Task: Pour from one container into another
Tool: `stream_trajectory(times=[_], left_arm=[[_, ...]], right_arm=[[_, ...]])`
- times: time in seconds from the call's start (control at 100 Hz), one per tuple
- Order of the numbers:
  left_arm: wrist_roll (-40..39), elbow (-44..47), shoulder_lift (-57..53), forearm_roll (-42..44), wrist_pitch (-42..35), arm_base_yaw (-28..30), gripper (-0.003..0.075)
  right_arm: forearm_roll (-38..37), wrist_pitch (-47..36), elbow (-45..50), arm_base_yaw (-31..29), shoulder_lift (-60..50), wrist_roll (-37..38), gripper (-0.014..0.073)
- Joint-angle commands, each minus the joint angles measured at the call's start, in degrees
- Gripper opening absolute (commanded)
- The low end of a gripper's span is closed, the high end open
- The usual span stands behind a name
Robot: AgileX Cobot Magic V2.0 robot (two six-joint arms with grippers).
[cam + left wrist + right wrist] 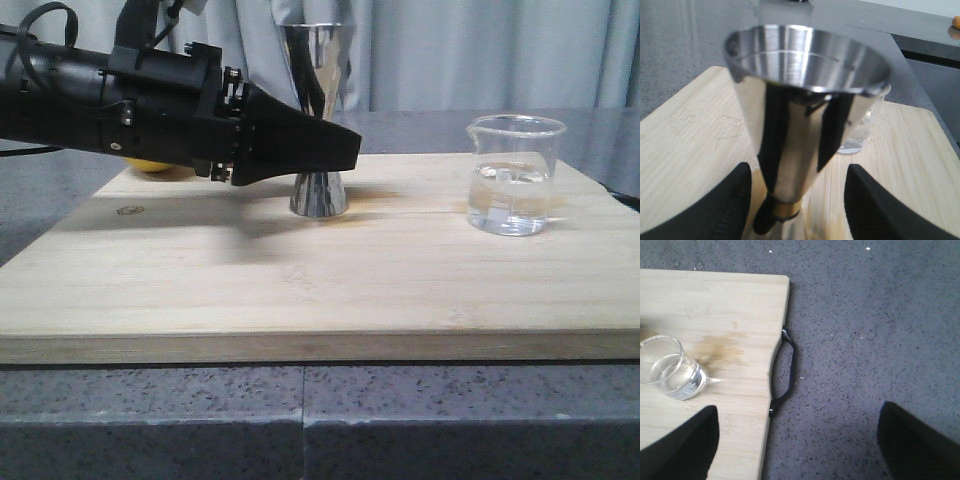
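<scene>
The steel jigger (318, 192) with its gold waist band stands upright at the middle back of the board. My left gripper (345, 145) reaches in from the left at waist height. In the left wrist view the jigger (805, 75) fills the space between the fingers, and the left gripper (797, 200) is open with a gap on each side. The glass beaker (512, 178), about half full of clear liquid, stands to the right. It also shows behind the jigger as the beaker (860, 135). My right gripper (797, 440) is open and empty, high over the board's right edge near the beaker (670, 367).
The bamboo board (300, 290) lies on a grey speckled counter (865, 340) and has a black handle (787, 367) on its right edge. A damp stain (720, 347) marks the wood beside the beaker. A yellow object (150, 165) sits behind my left arm.
</scene>
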Motion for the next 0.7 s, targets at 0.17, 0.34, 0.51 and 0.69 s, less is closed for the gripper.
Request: stream_trajectory(times=[0.17,0.34,0.51,0.69], left_arm=[[0.02,-2.09,-2.27,-4.51,6.73,-0.62,0.0298],[0.02,-2.09,-2.27,-4.51,6.73,-0.62,0.0232],[0.02,-2.09,-2.27,-4.51,6.73,-0.62,0.0163],[0.02,-2.09,-2.27,-4.51,6.73,-0.62,0.0137]], right_arm=[[0.80,-3.76,-1.96,0.03,0.04,-0.44,0.0585],[0.80,-3.76,-1.96,0.03,0.04,-0.44,0.0585],[0.80,-3.76,-1.96,0.03,0.04,-0.44,0.0585],[0.80,-3.87,-1.96,0.03,0.04,-0.44,0.0585]])
